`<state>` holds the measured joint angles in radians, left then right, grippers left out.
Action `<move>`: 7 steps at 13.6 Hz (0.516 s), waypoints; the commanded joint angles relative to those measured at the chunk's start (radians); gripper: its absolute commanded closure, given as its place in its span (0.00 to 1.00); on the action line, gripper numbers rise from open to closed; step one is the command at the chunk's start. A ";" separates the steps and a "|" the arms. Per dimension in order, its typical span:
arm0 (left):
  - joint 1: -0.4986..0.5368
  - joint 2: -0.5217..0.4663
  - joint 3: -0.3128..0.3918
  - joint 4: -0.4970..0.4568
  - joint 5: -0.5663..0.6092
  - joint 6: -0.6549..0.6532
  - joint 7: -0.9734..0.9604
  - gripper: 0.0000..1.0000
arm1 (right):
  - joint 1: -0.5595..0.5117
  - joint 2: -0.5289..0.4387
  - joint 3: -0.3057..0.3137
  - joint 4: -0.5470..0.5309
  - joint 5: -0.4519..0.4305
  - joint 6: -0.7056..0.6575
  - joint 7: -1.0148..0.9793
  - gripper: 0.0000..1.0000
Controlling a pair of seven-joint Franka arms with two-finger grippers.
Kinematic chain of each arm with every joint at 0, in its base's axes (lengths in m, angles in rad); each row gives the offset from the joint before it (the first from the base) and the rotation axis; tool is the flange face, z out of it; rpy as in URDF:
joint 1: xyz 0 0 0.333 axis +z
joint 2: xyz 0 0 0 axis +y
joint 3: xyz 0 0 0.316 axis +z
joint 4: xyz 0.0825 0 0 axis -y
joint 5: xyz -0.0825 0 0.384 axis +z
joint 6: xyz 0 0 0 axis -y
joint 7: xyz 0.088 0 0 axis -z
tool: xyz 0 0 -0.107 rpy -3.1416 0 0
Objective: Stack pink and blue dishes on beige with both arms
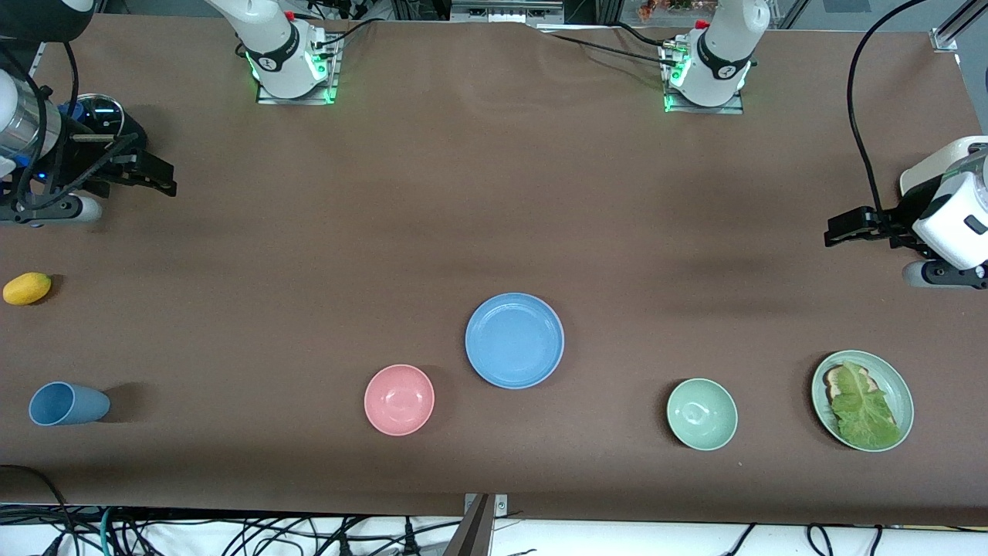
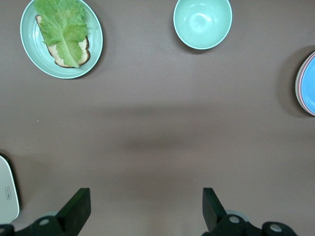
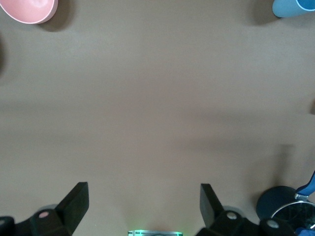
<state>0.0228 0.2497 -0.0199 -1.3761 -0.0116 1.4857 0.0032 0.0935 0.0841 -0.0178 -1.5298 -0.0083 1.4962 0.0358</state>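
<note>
The light blue plate (image 1: pixel 515 340) lies flat near the middle of the table. In the left wrist view the blue plate (image 2: pixel 309 82) shows a thin pink edge (image 2: pixel 297 84) beneath it, so the pink plate lies under it. The beige plate is hidden. My left gripper (image 1: pixel 837 229) hangs open and empty over the left arm's end of the table, its fingers (image 2: pixel 78 209) wide apart over bare cloth. Over the right arm's end, my right gripper (image 1: pixel 158 176) is open too, and nothing lies between its fingers (image 3: pixel 209 204).
A pink bowl (image 1: pixel 399 399) sits beside the blue plate, nearer the front camera. A green bowl (image 1: pixel 702 413) and a green plate (image 1: pixel 899 390) with bread and lettuce lie toward the left arm's end. A tipped blue cup (image 1: pixel 68 404) and a yellow fruit (image 1: pixel 27 288) lie toward the right arm's end.
</note>
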 commanded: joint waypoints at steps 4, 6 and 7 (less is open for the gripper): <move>0.005 0.014 0.000 0.032 -0.016 -0.009 0.000 0.00 | -0.009 0.022 0.001 0.042 0.014 -0.019 -0.014 0.00; 0.005 0.014 0.000 0.032 -0.016 -0.009 0.000 0.00 | -0.011 0.022 -0.001 0.043 0.014 -0.021 -0.016 0.00; 0.005 0.014 0.000 0.032 -0.016 -0.009 0.000 0.00 | -0.011 0.020 -0.002 0.042 0.014 -0.024 -0.016 0.00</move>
<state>0.0229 0.2498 -0.0199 -1.3760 -0.0116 1.4859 0.0032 0.0921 0.0905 -0.0196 -1.5250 -0.0083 1.4965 0.0358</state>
